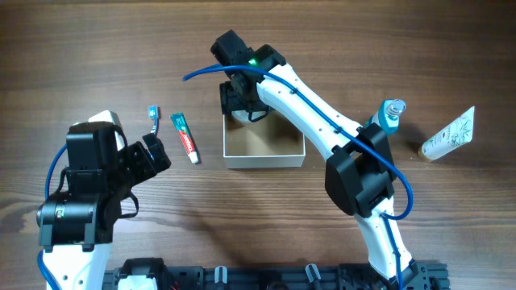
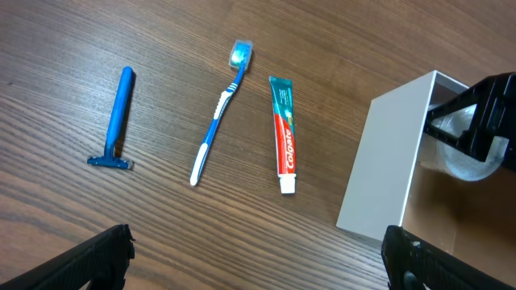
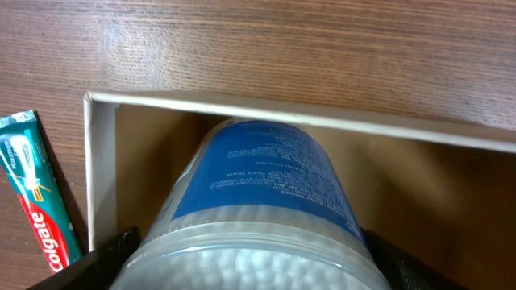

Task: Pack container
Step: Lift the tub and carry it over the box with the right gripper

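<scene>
The container [image 1: 264,159], a shallow white-walled box with a tan inside, sits mid-table; it also shows in the left wrist view [image 2: 379,161] and the right wrist view [image 3: 101,161]. My right gripper [image 1: 242,101] is over its far left corner, shut on a clear cotton-swab jar with a blue label [image 3: 258,193], held inside the box. A toothpaste tube [image 1: 185,134] [image 2: 283,133] [image 3: 32,201], a blue toothbrush [image 1: 152,118] [image 2: 219,109] and a blue razor [image 2: 117,117] lie left of the box. My left gripper [image 1: 153,157] [image 2: 258,262] is open and empty near them.
A small bottle with a teal body [image 1: 389,115] stands right of the box, beside the right arm. A cream tube [image 1: 450,134] stands at the far right. Bare wood table surrounds the items.
</scene>
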Robot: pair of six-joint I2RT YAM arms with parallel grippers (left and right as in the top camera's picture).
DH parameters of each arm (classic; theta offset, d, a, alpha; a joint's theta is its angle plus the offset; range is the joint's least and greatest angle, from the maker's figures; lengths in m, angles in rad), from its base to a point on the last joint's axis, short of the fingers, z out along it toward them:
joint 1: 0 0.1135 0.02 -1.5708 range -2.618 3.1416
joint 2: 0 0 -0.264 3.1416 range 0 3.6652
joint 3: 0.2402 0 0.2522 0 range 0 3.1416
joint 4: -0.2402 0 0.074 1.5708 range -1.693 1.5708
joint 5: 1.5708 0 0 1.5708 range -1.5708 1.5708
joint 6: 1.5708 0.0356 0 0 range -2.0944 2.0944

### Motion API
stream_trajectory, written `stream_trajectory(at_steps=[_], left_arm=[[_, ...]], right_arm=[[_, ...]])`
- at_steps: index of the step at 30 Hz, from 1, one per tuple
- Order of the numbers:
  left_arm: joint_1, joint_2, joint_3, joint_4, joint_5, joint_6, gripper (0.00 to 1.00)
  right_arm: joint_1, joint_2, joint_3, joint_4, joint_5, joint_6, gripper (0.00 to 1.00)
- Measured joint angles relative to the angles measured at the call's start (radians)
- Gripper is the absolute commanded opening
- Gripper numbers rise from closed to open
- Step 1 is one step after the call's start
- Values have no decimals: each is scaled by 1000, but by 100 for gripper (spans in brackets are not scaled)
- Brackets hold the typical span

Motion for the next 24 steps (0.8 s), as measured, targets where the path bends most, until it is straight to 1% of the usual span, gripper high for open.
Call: stream_trajectory(at_steps=[1,2,3,4,6,7,11,15,17,22,24], left_arm=[[0,0,0,0,0,0,100],[0,0,0,0,0,0,100],[0,0,0,0,0,0,100],[0,0,0,0,0,0,100],[0,0,0,0,0,0,100],[0,0,0,0,0,0,100],[0,0,0,0,0,0,100],[0,0,0,-1,0,0,100],[0,0,0,-4,0,0,100],[0,0,0,-4,0,0,100],[0,0,0,-4,0,0,100]], right_arm=[[0,0,0,7,0,0,8],[0,0,0,11,0,0,18],[0,0,0,14,0,0,59],[0,0,0,22,0,0,78],[0,0,0,31,0,-10,90],[0,0,0,32,0,-15,93],[0,0,0,34,0,-30,98],[0,0,0,35,0,-30,98],[0,0,0,14,0,-31,94],[0,-12,0,-63,38,-13,93],[0,-42,0,-76,62,-6,81]])
